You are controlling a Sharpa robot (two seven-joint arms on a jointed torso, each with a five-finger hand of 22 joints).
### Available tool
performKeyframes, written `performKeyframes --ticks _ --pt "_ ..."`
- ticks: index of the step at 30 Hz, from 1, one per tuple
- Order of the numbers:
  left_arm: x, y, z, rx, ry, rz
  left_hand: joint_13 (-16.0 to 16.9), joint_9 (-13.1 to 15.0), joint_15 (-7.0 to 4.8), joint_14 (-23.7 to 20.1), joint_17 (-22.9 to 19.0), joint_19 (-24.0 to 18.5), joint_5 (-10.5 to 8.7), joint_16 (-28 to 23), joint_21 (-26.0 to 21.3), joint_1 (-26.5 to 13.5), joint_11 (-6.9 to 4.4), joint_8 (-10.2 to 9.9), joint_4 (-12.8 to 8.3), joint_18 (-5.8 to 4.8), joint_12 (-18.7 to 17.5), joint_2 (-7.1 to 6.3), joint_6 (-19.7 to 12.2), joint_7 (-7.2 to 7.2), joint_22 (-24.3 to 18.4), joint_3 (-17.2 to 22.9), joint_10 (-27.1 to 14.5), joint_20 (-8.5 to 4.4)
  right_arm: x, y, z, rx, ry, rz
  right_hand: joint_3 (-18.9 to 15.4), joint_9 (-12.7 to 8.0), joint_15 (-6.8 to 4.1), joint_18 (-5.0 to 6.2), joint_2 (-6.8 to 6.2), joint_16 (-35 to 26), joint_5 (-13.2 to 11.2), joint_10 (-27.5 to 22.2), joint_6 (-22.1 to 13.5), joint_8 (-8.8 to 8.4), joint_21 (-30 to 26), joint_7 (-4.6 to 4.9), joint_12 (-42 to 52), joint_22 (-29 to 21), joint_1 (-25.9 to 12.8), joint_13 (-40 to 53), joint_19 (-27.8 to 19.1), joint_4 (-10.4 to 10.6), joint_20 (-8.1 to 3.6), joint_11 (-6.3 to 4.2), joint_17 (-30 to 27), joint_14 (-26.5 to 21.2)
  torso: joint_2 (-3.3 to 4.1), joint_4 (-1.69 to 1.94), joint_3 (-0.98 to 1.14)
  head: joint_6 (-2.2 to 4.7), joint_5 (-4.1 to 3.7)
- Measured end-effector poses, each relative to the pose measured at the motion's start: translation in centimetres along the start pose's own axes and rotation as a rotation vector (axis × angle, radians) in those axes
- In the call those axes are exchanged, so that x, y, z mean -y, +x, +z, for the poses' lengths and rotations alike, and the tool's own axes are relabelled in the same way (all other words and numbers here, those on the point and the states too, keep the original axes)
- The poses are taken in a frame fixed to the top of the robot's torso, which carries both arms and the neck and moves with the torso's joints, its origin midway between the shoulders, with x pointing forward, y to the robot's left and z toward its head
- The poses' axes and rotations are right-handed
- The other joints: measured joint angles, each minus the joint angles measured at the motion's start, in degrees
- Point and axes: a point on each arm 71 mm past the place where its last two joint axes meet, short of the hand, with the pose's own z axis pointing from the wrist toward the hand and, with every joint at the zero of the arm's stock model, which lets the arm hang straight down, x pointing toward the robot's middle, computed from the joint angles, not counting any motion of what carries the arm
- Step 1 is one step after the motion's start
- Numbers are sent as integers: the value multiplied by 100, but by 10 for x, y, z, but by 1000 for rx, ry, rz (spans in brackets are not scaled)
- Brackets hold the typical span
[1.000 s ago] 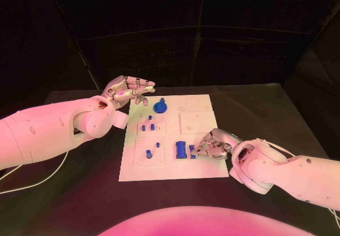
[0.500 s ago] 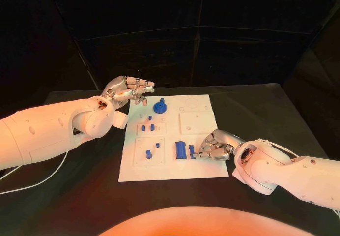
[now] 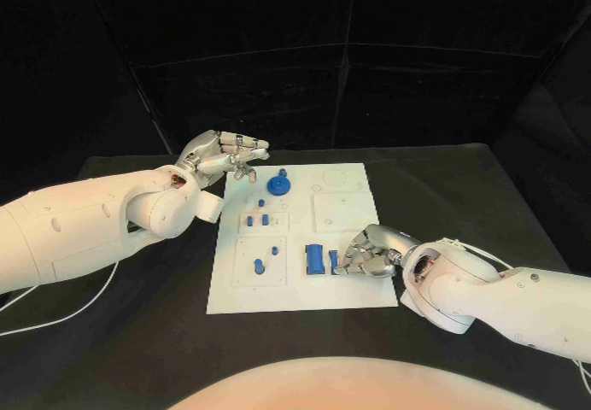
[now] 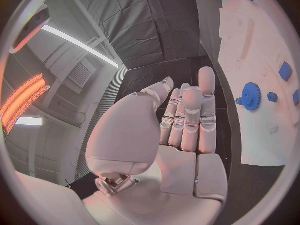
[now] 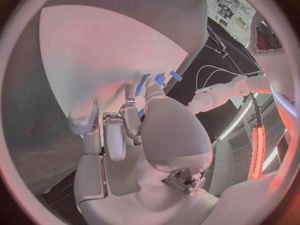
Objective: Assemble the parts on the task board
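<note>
The white task board [image 3: 348,286] lies in the middle of the black table [image 3: 480,188]. The right hand [image 3: 367,253] is low over the near right part of the board, with its fingers bent down close to a blue block [image 3: 315,260] that lies there. Its fingers cover only the near end of the small piece beside the block, and I cannot tell if the hand holds anything. The left hand [image 3: 219,156] is raised at the far left corner of the board, beside its edge, with the fingers curled inward and nothing visible in them. Near this hand a blue gear [image 3: 279,183] stands on the board. Several small blue pegs [image 3: 256,221] stand in the left sections of the board, between the two hands. A white cable [image 3: 55,309] lies on the table at the left.
</note>
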Motion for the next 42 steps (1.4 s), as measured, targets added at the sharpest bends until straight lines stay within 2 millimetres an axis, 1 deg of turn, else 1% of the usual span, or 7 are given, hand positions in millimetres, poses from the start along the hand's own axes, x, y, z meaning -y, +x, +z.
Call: performKeyframes --ticks 18,26,28,30,32,36,42 --pt "0 0 0 1 0 1 0 0 0 0 -6 0 0 0 0 0 0 0 0 0 0 0 0 0 0 0 0 0 3 -3 -1 24 1 -25 -103 18 0 0 54 0 135 0 21 29 -5 -21 0 2 96 0 0 -22 0 0 -1 0 -9 -6 3 38 12" --pt "-1 -1 1 4 -1 2 0 0 19 -22 -35 0 0 0 -21 0 0 0 0 0 15 0 0 0 -5 0 0 0 18 -12 -3 -1 -66 147 -245 -91 107 0 163 -345 -33 -415 -419 -263 -585 198 -468 -895 161 -322 -493 -105 108 185 -2 23 -31 -6 -17 127 -35" --pt "-1 -1 2 5 -1 3 0 0 -1 -42 -47 0 0 0 -21 0 -1 0 0 0 24 0 0 0 -5 0 -6 0 25 -22 1 8 -85 214 -278 -113 147 146 199 -676 -33 -804 -522 -333 -1045 240 -949 -1576 257 -742 -866 -180 152 228 -18 20 -49 -4 -31 154 -53" --pt "-1 -1 3 7 -1 4 0 0 -1 -43 -64 -11 0 0 -21 0 0 0 12 0 24 0 -3 -2 -8 -12 -41 11 32 -35 6 31 -98 270 -275 -139 210 316 259 -1162 -33 -1391 -618 -401 -1636 299 -1711 -2399 367 -1405 -1328 -265 188 273 -540 -3 -68 1 -42 195 -68" --pt "-2 -2 4 10 -2 4 0 0 19 -62 -73 -19 0 -6 -21 0 0 0 17 0 24 0 -43 0 -11 -17 -41 19 38 -46 10 55 -109 314 -269 -152 245 316 284 -1624 -91 -1867 -653 -434 -1947 333 -2382 -2735 459 -1995 -1521 -317 218 298 -1089 -161 -88 5 -55 243 -83" --pt "-4 -3 8 25 -7 4 5 0 35 -382 -473 -126 0 -261 -117 0 10 14 16 1 70 0 -67 -2 -35 -48 -93 57 53 -73 27 123 -122 426 -194 -258 390 316 448 -3996 -251 -2500 -795 -582 -2798 475 -3630 -3301 743 -3098 -1944 -452 358 449 -3512 -1236 -140 13 -94 383 -130" --pt "-9 -9 16 74 -17 -23 -56 -5 157 -1303 -1019 -924 0 -1066 -665 0 89 39 31 0 110 0 -225 16 -294 -96 -414 151 67 -101 54 217 -145 575 -103 -508 668 315 592 -5705 -349 -2722 -852 -774 -3952 583 -5080 -3994 1048 -4596 -2429 -575 643 655 -4439 -1889 -219 10 -148 645 -152"
